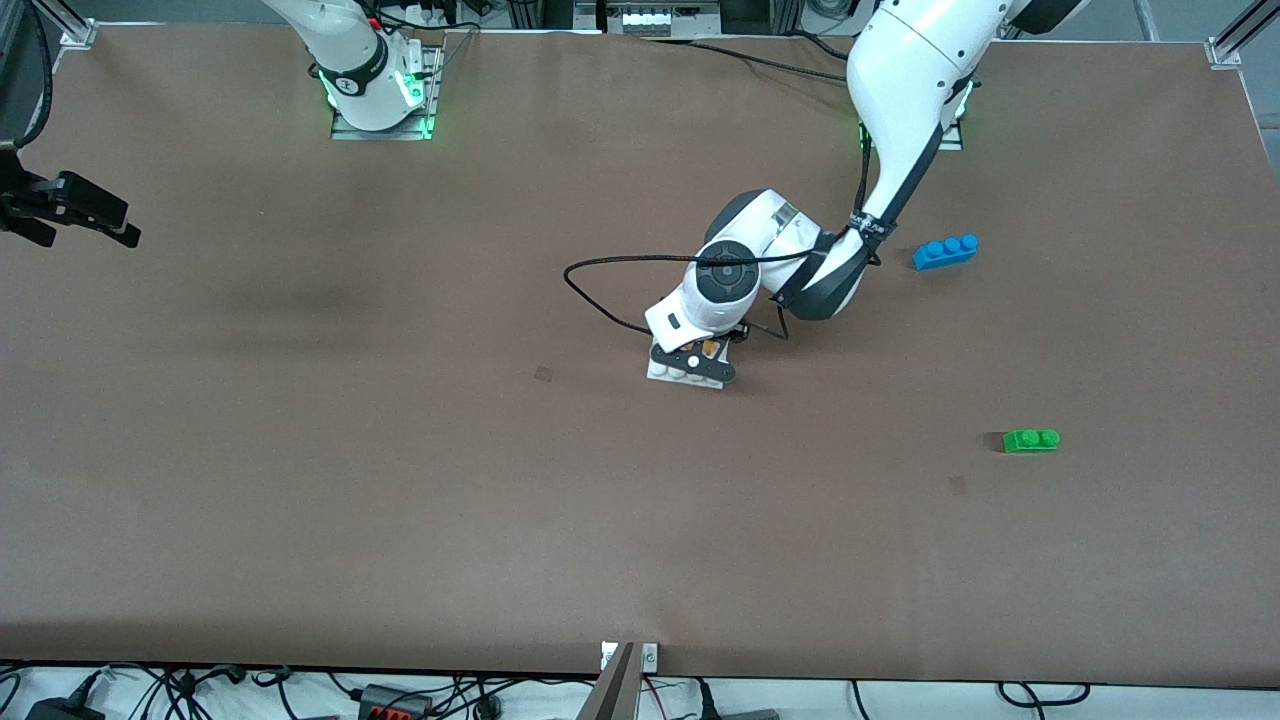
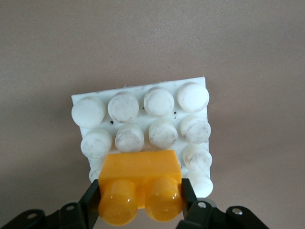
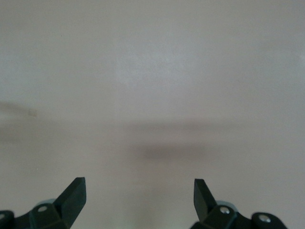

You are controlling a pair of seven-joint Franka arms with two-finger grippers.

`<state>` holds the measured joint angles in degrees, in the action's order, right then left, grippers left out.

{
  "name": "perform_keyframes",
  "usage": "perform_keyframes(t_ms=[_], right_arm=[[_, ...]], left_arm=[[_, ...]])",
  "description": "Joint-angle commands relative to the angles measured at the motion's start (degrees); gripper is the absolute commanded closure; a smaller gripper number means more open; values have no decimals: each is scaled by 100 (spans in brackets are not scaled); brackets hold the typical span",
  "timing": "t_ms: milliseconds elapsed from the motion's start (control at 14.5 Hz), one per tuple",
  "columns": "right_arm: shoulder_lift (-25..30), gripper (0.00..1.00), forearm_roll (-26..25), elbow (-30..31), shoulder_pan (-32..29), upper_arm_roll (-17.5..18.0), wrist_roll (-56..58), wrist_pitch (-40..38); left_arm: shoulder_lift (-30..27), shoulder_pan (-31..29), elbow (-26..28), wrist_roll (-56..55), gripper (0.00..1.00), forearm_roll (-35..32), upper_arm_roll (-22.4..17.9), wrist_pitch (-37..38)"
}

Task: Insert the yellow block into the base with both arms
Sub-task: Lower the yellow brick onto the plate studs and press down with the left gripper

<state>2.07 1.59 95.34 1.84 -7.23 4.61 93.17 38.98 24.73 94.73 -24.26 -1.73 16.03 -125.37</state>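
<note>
Over the base (image 2: 143,119) mid-table | left tool (image 2: 140,200) clamps the yellow block (image 2: 141,183) against its studs | right tool (image 3: 139,198) waits at the table's right-arm end, fingers apart

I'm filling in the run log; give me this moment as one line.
left gripper: shut on yellow block, over base | right gripper: open, waiting at right arm's end of table | blue brick, green brick: untouched

A robotics lab: bolted-down arms (image 1: 900,100) on a brown-covered table (image 1: 400,480), cabling along its edge.
</note>
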Motion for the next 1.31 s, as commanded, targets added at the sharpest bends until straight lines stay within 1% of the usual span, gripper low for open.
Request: perform_keyframes(t_ms=[0,276,552,1243], right_arm=[[31,0,69,20,9,-24,-57,-1],[31,0,69,20,9,-24,-57,-9],[31,0,69,11,9,-24,-57,-18],[48,0,69,20,27,-15,-66,-27]], left_arm=[[329,-29,-121,79,55,-258,-48,-172],[373,-47,-130,45,55,-188,-65,-189],[426,-82,-121,44,55,-214,-74,-444],[382,-117,-25,0,55,-240,-65,-295]])
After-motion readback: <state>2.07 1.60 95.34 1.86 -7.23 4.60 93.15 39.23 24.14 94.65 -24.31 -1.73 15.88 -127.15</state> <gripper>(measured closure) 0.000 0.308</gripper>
